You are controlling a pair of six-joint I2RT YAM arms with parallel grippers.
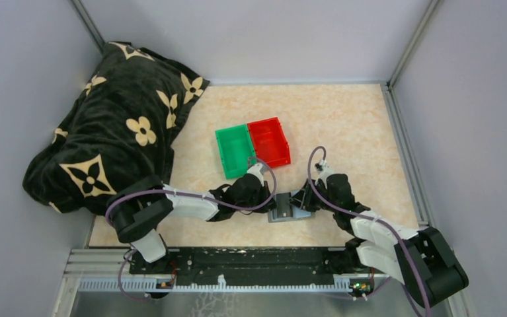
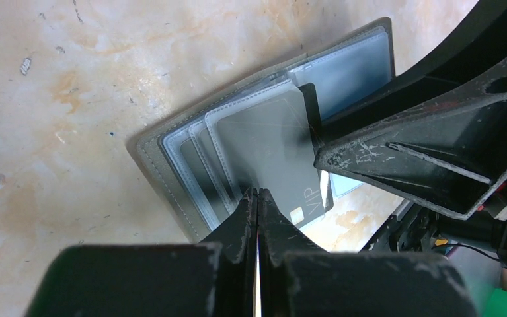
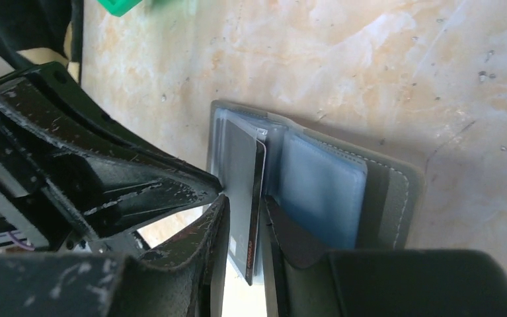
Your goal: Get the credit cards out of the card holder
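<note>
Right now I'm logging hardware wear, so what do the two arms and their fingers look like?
Both the left arm and right arm have white link shells between bulky black joints, each trailed by a looping purple cable. The fingers are black, angular and wedge-shaped, scuffed with pale scratches.

The card holder point(image 3: 396, 191) is lying open on the marbled table point(image 3: 369, 59), its blue-grey sleeves point(image 3: 320, 191) facing up. The right gripper point(image 3: 245, 201) is reaching over its near edge with jaws parted, and a dark credit card point(image 3: 240, 165) is sitting between the fingers point(image 3: 297, 244); whether they are pressing it cannot be told. From the left, the left gripper point(image 3: 219, 189) is meeting the card's edge, its fingers drawn to a point. A green bin point(image 3: 121, 5) is showing behind the left gripper.
</note>
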